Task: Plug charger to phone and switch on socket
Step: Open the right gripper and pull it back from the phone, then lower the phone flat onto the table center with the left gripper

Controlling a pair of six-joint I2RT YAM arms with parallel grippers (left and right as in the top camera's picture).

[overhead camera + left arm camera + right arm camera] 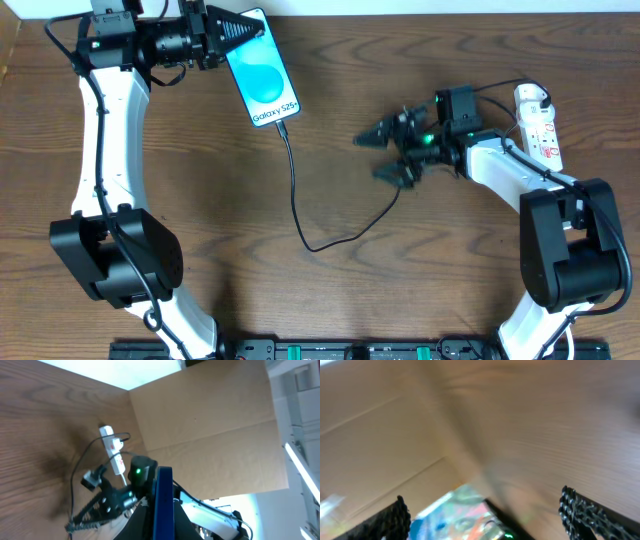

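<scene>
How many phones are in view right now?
1. The phone is near the table's far edge, left of centre, its top end in the left gripper; the charger reaches its bottom edge. Nothing suggests another is hidden.

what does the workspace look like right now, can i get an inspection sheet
surface: brown wood-grain table, no spill or damage seen
job's things: phone at the far left, screen lit blue; power strip at the far right, switch state too small to tell
clutter: nothing seen
grippers: left gripper shut on the phone's top end; right gripper open and empty, over mid-table
cables: charger cable meets the phone's bottom edge with its tip, then loops across the table towards the right gripper; its plug end is hidden
surroundings: cardboard panels standing at the table's left and right sides
</scene>
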